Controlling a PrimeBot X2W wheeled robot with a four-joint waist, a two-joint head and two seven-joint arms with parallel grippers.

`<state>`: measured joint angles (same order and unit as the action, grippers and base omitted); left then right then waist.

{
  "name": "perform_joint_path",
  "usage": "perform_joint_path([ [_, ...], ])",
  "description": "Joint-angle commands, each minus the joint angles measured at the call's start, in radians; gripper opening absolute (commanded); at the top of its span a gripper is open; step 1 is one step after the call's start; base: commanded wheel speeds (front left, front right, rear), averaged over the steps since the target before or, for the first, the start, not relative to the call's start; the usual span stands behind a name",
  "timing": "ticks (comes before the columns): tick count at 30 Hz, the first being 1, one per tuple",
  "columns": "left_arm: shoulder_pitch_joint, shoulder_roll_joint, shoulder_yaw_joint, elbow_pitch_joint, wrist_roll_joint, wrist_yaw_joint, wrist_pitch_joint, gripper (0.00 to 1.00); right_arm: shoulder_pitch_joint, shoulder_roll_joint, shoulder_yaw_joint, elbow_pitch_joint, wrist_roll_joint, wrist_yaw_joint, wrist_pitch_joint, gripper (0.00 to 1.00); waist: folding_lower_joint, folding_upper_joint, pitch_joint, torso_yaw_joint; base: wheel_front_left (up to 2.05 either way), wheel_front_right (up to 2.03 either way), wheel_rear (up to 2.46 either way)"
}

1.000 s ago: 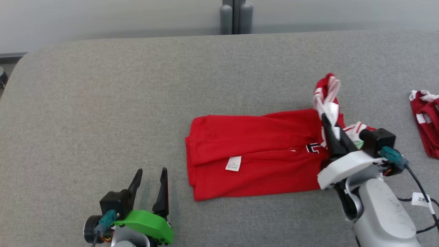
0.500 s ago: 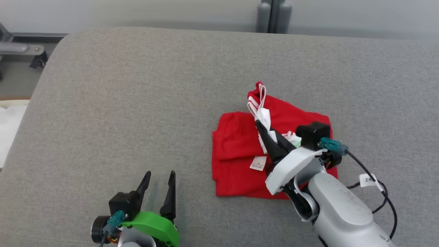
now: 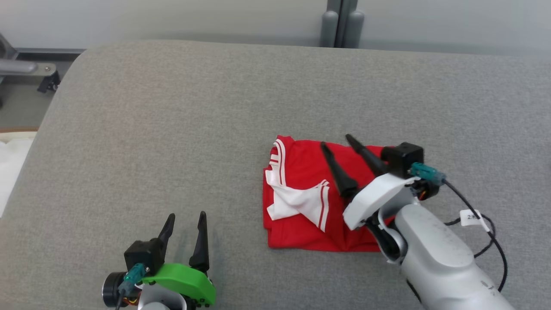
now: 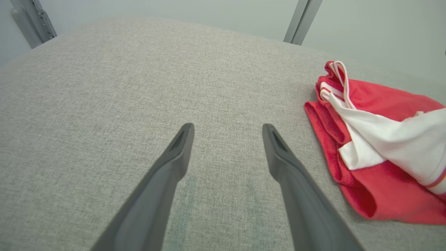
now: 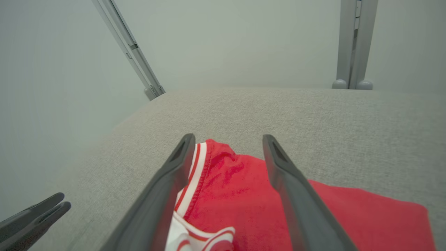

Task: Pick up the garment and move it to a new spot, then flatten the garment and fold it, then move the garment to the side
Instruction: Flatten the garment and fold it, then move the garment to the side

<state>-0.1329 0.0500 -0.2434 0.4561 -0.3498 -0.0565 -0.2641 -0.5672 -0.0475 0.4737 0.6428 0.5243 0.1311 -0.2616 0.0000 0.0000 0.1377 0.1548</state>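
Observation:
The garment (image 3: pixel 301 185) is red with white striped trim, lying folded into a compact rectangle on the grey padded table (image 3: pixel 172 129). Its white trimmed part lies across the top of the fold. My right gripper (image 3: pixel 335 142) is open above the garment's right half, with nothing between its fingers. From the right wrist view, the garment (image 5: pixel 244 195) lies below the spread right gripper (image 5: pixel 226 139). My left gripper (image 3: pixel 186 216) stands open over bare table, left of the garment. The garment (image 4: pixel 376 139) sits to the right of the left gripper (image 4: pixel 226 127) in the left wrist view.
Grey posts (image 3: pixel 342 23) rise behind the table's far edge. A metal frame part (image 3: pixel 26 71) sits beyond the table's left corner. A black cable with a white tag (image 3: pixel 471 217) hangs from my right wrist. The left gripper's fingers (image 5: pixel 31 216) show at the lower left of the right wrist view.
My right gripper has opened and let go of the garment's white trimmed end, which now lies flat over the fold. The head camera shifted between the earliest frame and now.

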Motion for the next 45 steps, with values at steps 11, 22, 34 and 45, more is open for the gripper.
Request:
perform_joint_path([
  [11, 0.018, 0.003, 0.067, -0.044, 0.096, -0.007, 0.001, 1.0, 0.201, -0.006, -0.39, -0.122, -0.349, -0.001, -0.004, 1.0, 0.0, 0.0, -0.034, -0.129, 0.0, 0.0, 0.0],
  [22, 0.094, 0.003, 0.112, -0.096, 0.17, -0.021, 0.001, 1.0, 0.364, -0.005, -0.517, -0.195, -0.383, -0.001, -0.004, 1.0, 0.0, 0.0, -0.08, -0.185, 0.0, 0.0, 0.0],
  [34, 0.147, 0.003, 0.12, -0.145, 0.154, -0.023, 0.001, 1.0, 0.418, -0.005, -0.522, -0.188, -0.398, -0.001, -0.004, 1.0, 0.0, 0.0, -0.086, -0.193, 0.0, 0.0, 0.0],
  [45, 0.058, 0.003, 0.088, -0.131, 0.098, -0.049, 0.001, 1.0, 0.199, -0.005, -0.377, -0.091, -0.354, -0.001, -0.004, 1.0, 0.0, 0.0, 0.019, -0.125, 0.0, 0.0, 0.0],
])
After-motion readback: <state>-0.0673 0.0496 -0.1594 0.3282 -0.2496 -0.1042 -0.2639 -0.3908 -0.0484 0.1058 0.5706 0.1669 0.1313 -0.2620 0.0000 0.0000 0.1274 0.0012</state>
